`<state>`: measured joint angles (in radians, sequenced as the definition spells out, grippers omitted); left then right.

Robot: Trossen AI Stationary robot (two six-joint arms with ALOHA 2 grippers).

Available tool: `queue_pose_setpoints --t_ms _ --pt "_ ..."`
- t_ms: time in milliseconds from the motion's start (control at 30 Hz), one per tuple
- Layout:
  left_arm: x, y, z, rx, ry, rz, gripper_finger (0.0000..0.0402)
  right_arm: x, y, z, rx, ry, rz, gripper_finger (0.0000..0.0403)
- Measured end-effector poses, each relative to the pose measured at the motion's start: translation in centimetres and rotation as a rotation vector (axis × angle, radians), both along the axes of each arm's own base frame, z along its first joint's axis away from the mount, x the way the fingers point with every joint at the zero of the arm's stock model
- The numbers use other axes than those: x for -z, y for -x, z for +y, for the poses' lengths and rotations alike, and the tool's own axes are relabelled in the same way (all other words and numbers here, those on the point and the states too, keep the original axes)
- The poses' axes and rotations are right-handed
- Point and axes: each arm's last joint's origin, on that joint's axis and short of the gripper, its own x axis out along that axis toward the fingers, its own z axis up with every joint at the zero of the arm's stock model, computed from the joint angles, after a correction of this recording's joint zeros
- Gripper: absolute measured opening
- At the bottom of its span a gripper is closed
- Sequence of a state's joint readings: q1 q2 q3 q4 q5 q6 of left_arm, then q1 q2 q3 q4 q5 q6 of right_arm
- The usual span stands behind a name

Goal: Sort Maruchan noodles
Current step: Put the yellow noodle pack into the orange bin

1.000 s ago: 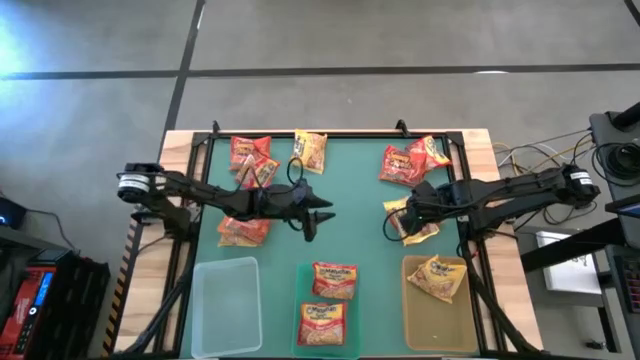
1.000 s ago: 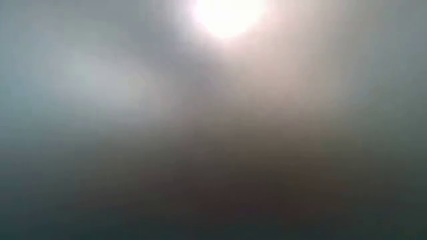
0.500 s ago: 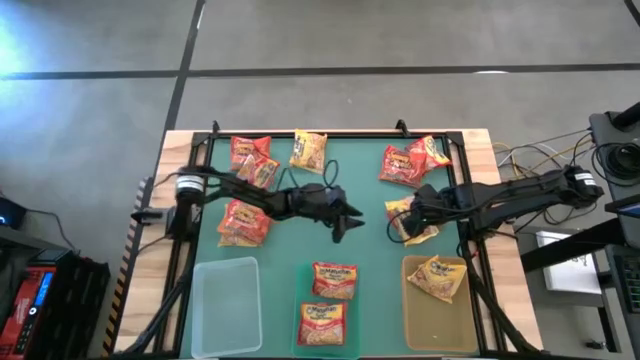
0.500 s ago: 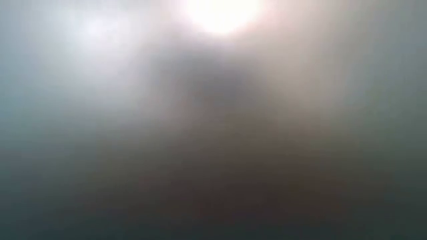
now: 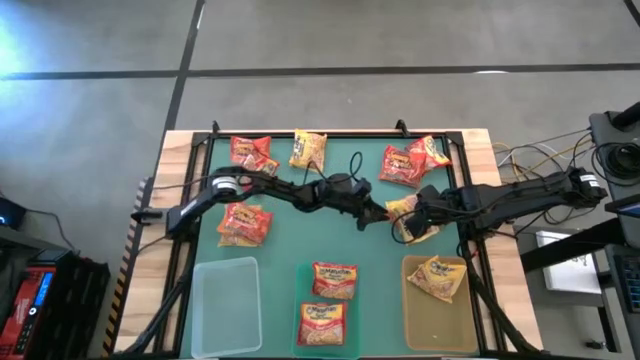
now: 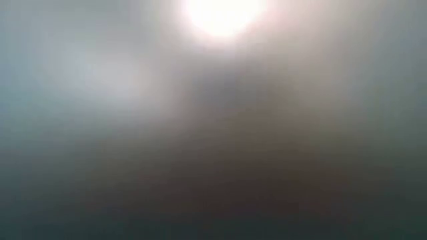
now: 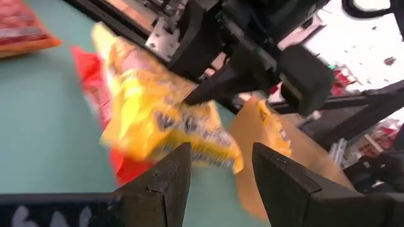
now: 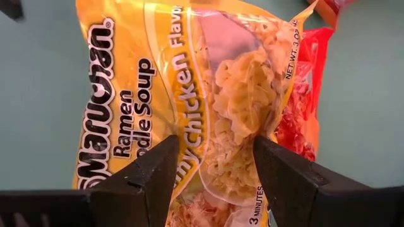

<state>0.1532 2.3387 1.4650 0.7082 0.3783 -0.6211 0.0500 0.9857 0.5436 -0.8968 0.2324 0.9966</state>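
A yellow Maruchan chicken ramen packet (image 8: 189, 107), overlapping a red packet (image 8: 303, 94) on the green tabletop (image 5: 350, 245), is straddled by the spread fingers of the right gripper (image 5: 405, 222). The left gripper (image 5: 372, 215), fingers parted and empty, is positioned just beside the same packet. Two orange-red packets (image 5: 330, 300) are held in the middle bin (image 5: 302, 300), one yellow packet (image 5: 436, 277) in the right bin (image 5: 440, 330).

Bench (image 5: 350, 160): five packets (image 5: 250, 155) at far edge; two packets (image 5: 243, 223) at left; two packets (image 5: 333, 280) near centre; right bin (image 5: 437, 320) holding one packet (image 5: 436, 277); left bin (image 5: 225, 305).
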Motion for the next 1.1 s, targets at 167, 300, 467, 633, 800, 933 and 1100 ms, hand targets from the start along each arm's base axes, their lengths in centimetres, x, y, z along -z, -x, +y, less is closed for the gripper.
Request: queue_pose_setpoints --t_ms 167,300,467,633,800,933,1100 --pt "0.3 -0.5 1.0 -0.016 0.014 0.026 0.0150 0.0 -0.5 0.0 -0.041 0.012 -0.041 0.0199" --pt "0.8 -0.1 1.9 -0.030 0.031 0.079 0.0150 0.0 -0.6 0.0 -0.048 0.014 -0.042 0.0199" --pt "1.0 0.3 3.1 -0.023 0.065 0.096 0.0150 0.2 -0.5 0.0 -0.051 0.016 -0.040 0.0199" --pt "0.7 0.7 4.9 -0.058 0.093 0.094 0.0150 0.5 -0.3 0.0 -0.053 0.019 -0.032 0.0199" --pt "0.7 0.8 5.3 -0.072 0.127 0.106 0.0150 0.5 -0.4 0.0 -0.070 0.022 -0.041 0.0199" --pt "0.9 0.8 5.1 -0.071 0.162 0.140 0.0150 0.5 -0.9 0.0 -0.103 0.026 -0.078 0.0199" --pt "1.1 0.8 4.7 -0.048 0.180 0.160 0.0150 0.4 -1.3 -0.1 -0.131 0.053 -0.120 0.0199"
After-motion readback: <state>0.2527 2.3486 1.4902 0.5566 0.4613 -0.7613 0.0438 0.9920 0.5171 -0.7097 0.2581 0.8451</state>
